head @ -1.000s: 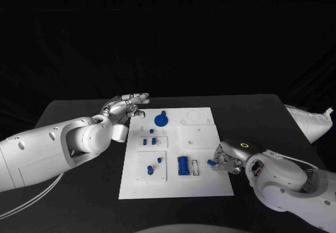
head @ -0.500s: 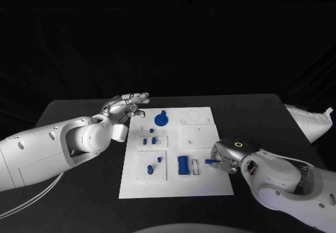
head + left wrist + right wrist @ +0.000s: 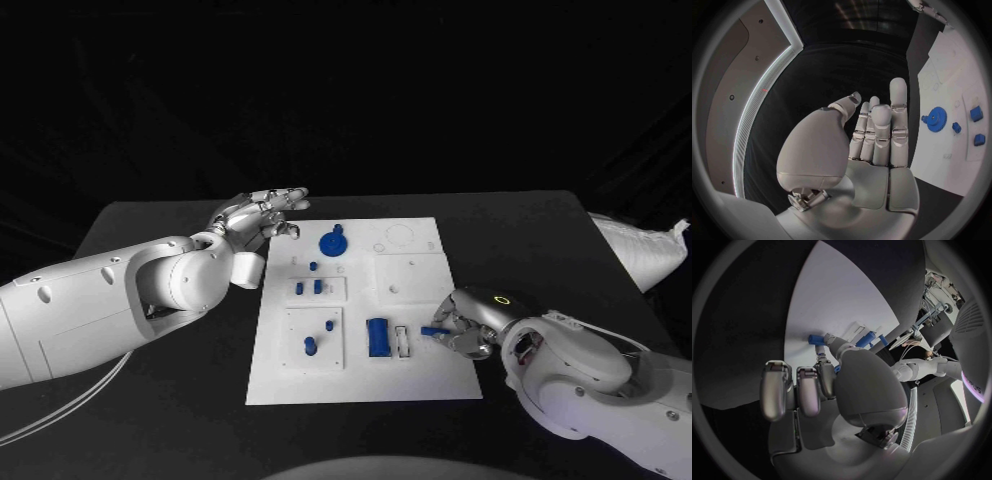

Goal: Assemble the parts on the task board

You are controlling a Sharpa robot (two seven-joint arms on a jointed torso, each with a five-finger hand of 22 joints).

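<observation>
Right hand [image 3: 464, 330] pinching small blue part [image 3: 431, 331] low over task board [image 3: 433, 385]; part's long axis pointing left toward upright blue block [image 3: 378, 338], just beside.

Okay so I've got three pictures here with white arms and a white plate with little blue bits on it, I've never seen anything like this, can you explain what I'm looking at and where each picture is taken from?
This is a two-armed robot at a black table, each white arm ending in a silver hand. One picture looks down from a camera on its head. The two round pictures come from fisheye cameras at the wrists, just behind each hand.

The white plate is the task board, with small blue parts on it, including a blue gear near its far end and a blue block nearer the robot.

The left hand is beside the board's far corner, fingers apart, holding nothing. The right hand is at the board's right edge, pinching a small blue part in its fingertips; the right wrist view shows that pinch up close.
</observation>
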